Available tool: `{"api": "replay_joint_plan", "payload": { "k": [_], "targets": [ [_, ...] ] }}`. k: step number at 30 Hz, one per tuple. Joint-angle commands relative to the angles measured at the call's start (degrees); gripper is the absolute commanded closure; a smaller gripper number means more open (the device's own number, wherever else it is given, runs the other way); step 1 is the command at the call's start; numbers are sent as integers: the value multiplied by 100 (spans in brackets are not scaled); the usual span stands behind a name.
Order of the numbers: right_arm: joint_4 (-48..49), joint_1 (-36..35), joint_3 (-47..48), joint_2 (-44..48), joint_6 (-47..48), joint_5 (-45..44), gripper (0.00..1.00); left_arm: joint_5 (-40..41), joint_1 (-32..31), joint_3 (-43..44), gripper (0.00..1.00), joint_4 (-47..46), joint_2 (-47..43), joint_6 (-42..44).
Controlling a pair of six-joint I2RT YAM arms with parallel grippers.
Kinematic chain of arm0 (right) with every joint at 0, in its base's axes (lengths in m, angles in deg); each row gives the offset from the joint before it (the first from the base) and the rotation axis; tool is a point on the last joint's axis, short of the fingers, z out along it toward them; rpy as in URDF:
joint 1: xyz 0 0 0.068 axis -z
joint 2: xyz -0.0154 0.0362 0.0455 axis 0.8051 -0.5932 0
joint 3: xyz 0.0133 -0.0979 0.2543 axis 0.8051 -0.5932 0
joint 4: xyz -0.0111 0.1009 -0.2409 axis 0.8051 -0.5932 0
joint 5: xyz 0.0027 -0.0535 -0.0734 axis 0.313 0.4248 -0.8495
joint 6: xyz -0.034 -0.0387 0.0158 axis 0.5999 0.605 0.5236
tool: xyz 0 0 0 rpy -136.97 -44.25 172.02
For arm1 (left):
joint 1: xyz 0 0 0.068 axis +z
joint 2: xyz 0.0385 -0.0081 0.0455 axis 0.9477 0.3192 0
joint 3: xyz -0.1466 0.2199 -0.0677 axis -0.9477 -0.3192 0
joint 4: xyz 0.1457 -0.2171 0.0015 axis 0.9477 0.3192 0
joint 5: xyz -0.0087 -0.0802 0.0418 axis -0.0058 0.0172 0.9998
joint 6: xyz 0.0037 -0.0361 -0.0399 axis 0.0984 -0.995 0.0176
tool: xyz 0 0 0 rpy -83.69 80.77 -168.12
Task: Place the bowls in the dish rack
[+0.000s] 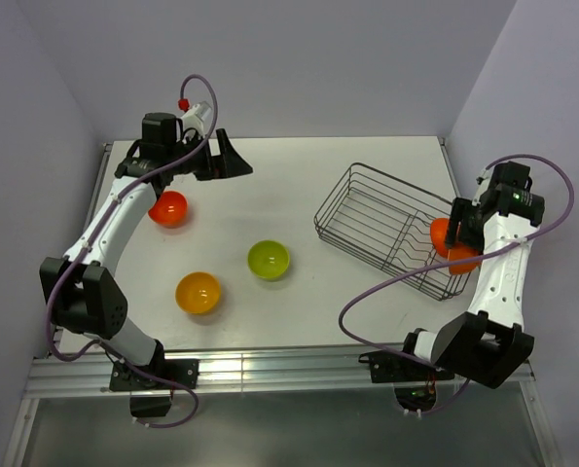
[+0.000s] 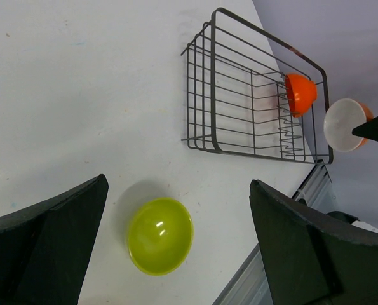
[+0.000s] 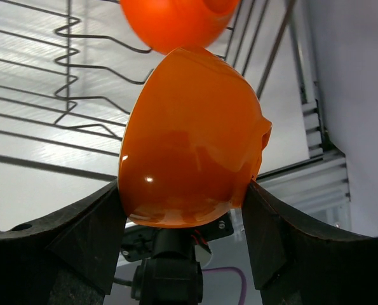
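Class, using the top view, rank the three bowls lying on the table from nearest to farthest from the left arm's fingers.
1. Red-orange bowl, far left, beside the open left fingers.
2. Lime green bowl, mid-table.
3. Yellow-orange bowl, towards the near edge, left of the green one.

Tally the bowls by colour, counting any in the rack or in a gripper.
Red-orange bowls: 2
Orange bowl with whitish inside: 1
Lime green bowl: 1
Yellow-orange bowl: 1
Total: 5

Glossy plastic bowls (image 1: 268, 260), metal-wire dish rack (image 1: 381, 219)
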Motion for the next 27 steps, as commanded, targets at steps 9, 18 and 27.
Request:
{"api": "replay_joint_plan", "payload": {
  "k": [9, 18, 27],
  "targets": [
    [469, -78, -248, -104, -309, -701, 100, -238, 102, 482, 1, 103, 178, -156],
    [785, -393, -547, -210, -423, -877, 100, -203, 137, 281, 0, 16, 117, -156],
    [882, -745, -670, -464, -572, -1228, 100, -186, 172, 228, 1, -116, 46, -209]
  ]
}}
